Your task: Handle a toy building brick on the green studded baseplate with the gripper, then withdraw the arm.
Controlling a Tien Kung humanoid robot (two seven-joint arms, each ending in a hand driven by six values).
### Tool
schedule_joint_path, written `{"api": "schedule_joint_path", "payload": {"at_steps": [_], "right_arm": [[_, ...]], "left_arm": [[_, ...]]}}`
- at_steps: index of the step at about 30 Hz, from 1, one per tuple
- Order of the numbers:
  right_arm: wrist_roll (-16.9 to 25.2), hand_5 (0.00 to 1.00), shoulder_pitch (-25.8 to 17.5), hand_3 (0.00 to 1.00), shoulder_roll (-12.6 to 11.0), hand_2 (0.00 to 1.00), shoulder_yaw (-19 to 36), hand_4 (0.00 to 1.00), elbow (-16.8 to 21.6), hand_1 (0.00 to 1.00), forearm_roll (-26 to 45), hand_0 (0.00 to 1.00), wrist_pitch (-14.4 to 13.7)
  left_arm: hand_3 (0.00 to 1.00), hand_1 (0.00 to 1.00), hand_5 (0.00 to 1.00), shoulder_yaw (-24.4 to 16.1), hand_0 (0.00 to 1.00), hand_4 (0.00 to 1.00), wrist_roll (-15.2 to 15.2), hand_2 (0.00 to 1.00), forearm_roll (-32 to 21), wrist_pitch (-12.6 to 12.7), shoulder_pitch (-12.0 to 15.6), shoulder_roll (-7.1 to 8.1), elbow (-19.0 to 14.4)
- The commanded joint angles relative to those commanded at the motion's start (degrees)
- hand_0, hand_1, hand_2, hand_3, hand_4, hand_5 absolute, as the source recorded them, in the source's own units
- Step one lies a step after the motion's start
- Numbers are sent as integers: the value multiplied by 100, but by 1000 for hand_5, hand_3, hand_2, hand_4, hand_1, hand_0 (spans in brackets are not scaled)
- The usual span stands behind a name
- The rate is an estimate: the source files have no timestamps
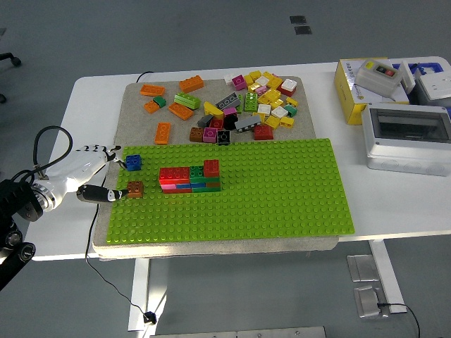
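The green studded baseplate (282, 190) lies on a grey mat at the table's front. At its left end a blue brick (133, 163) and a brown brick (134, 189) stand apart. A stack of red, green, pink and blue bricks (190, 178) sits further right. My left hand (116, 177) reaches in low from the left, open, at the baseplate's left edge. Its thumb (99, 193) points at the brown brick and almost touches it. The other fingertips (113, 156) sit just left of the blue brick. It holds nothing. The right arm is out of view.
Loose bricks (246, 105) of several colours are scattered on the mat (134, 105) behind the baseplate. A yellow box (366, 88) and a grey enclosure (407, 137) stand at the right. A black cable (95, 239) hangs over the front left edge.
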Motion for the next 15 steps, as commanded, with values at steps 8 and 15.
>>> {"api": "schedule_joint_path", "payload": {"at_steps": [8,15], "right_arm": [[7,998,19,738,-11,472,33,582,0,642,-36,705,6],[20,998,31,740,-20,471,23,583,0,642,-38,705,7]], "left_arm": [[723,998,422,110,998,801,97,998,-152,-136,-112,-87,109],[724,998,425,210,998,803,147,998,-146,-198,-202,-160,283]]}}
